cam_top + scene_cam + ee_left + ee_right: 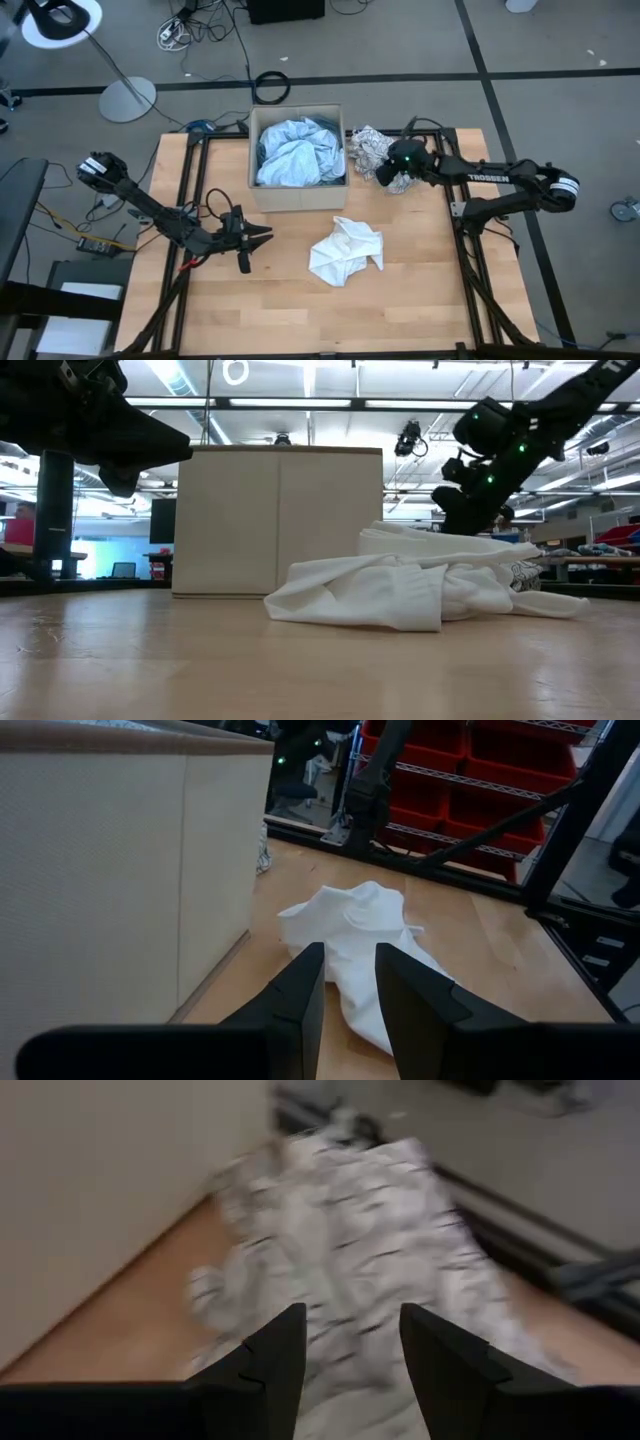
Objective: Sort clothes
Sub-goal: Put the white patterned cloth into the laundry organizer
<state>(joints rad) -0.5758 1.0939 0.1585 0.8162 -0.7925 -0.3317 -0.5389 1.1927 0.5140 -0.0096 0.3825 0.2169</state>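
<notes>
My right tool, spread, hangs over the patterned garment beside the box; a shallow pinch could drop it. My left tool waits, narrowly parted.

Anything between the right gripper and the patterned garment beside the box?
Nothing visible. The right gripper hangs over the white black-patterned fabric garment, fingers open, only air between. The tan cardboard box stands beside it, not in the path.
</notes>
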